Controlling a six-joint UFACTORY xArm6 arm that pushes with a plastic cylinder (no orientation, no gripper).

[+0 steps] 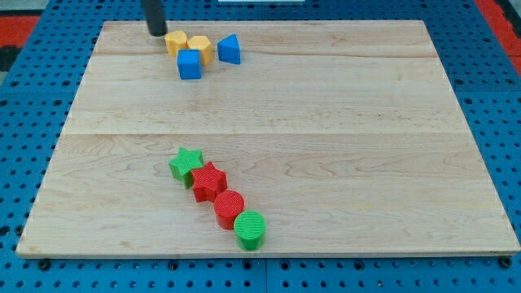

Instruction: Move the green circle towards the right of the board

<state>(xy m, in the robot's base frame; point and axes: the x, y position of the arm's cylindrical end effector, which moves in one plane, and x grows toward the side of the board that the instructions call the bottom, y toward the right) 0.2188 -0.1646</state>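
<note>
The green circle [251,229] lies near the view's bottom, left of centre, at the lower end of a diagonal chain of blocks. Touching it up-left is a red circle [229,206], then a red star [208,181], then a green star [186,163]. My tip [156,32] is at the view's top left, far from the green circle, just left of a yellow block [176,41].
At the view's top left sits a cluster: two yellow blocks, the second [200,47] right of the first, a blue cube [190,64] below them and a blue triangle [229,50] to their right. The wooden board [342,146] rests on a blue pegboard.
</note>
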